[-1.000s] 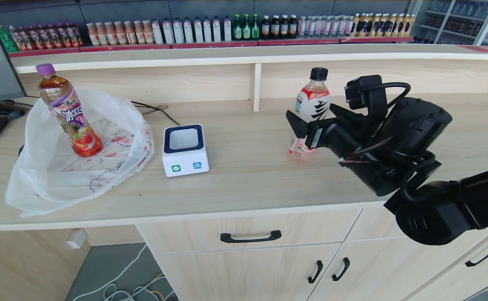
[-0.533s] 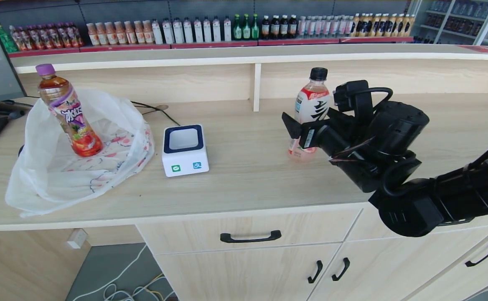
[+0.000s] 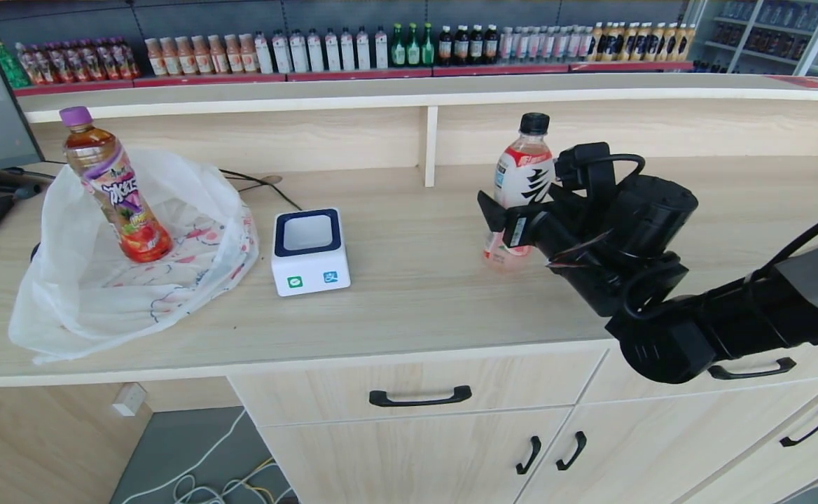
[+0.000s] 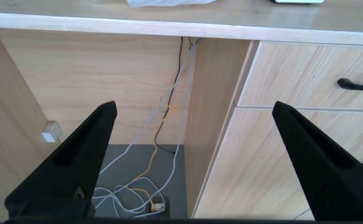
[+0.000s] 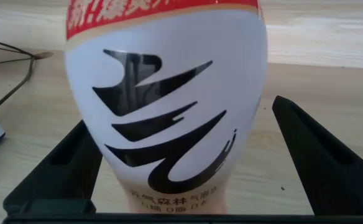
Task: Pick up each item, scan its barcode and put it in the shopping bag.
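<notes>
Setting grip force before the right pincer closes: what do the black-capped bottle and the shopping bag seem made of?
Black-capped bottle: likely clear plastic, glossy; pink liquid shows through below its smooth printed white sleeve. Shopping bag: thin, milky translucent plastic film, soft; it lies crumpled in loose folds.

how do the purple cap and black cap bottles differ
Purple-cap bottle leans in the shopping bag; black-cap bottle stands upright on the counter. Purple-cap bottle holds amber drink, black-cap bottle pale pink. Only the black-cap bottle sits inside the open right claw. Both are capped.
</notes>
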You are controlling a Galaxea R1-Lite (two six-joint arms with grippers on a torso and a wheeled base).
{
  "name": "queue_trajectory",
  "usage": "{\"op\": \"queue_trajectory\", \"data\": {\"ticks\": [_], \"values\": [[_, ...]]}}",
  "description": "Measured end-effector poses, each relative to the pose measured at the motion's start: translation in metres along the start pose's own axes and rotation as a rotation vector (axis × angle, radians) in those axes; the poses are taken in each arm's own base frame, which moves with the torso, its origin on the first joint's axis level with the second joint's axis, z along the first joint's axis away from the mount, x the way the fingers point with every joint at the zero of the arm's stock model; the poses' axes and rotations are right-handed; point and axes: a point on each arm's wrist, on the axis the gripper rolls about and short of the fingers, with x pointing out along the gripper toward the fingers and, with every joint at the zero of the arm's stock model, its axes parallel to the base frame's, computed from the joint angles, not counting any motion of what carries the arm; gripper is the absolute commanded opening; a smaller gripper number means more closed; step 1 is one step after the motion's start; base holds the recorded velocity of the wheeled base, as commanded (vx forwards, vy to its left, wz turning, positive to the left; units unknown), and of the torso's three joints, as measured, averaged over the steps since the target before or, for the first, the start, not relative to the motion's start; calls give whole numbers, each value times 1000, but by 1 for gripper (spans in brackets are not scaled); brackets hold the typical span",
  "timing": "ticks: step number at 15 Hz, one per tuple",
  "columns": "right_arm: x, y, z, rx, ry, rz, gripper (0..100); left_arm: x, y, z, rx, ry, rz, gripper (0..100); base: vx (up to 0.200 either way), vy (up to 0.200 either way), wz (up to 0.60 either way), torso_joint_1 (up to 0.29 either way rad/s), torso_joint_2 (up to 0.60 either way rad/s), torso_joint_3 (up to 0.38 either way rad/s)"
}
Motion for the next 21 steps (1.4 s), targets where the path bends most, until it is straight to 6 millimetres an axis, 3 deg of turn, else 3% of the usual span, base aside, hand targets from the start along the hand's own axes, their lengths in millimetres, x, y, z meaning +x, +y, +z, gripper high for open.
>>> {"op": "queue_trajectory", "data": {"ticks": [9,10,21], "values": [[5,0,-7,-2,8,-3,100,0,0,0,0,0,-1,100,0,0,0,0,0,0],[6,0,-7,-2,6,-3,0,0,0,0,0,0,0,100,0,0,0,0,0,0],[8,-2,-5,-1,-2,-5,0,0,0,0,0,0,0,100,0,0,0,0,0,0]]}}
